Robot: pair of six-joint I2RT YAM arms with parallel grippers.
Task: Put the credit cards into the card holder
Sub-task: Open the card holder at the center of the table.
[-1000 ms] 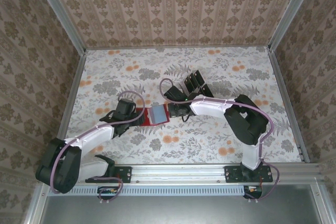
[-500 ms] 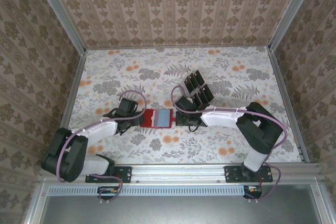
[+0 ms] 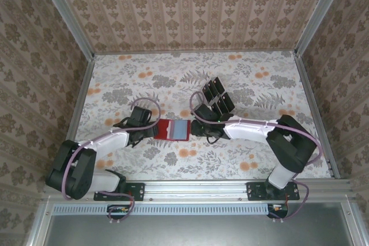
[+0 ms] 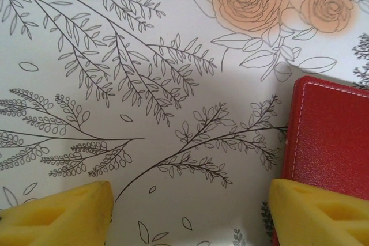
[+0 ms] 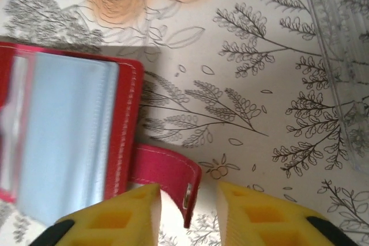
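The card holder (image 3: pixel 167 130) is a red wallet lying open on the table, its pale clear sleeve (image 3: pixel 180 129) facing up. Several dark credit cards (image 3: pixel 214 97) stand in a clear slotted rack just behind it. My left gripper (image 3: pixel 151 132) is open at the wallet's left edge. In the left wrist view one yellow finger (image 4: pixel 317 214) overlaps the red cover (image 4: pixel 331 131). My right gripper (image 5: pixel 187 214) is open at the wallet's right side. The red closing strap (image 5: pixel 170 174) curls up loose between its fingers, with a gap on both sides.
The clear rack's edge (image 5: pixel 340 56) sits to the right of my right gripper. Wallpapered walls and metal rails (image 3: pixel 81 102) enclose the floral table. Open table surface lies to the far left, far right and near side.
My right gripper's jaws have parted from the wallet's strap. My left gripper lowered slightly and my right one moved right; the wallet shifted slightly right and nearer.
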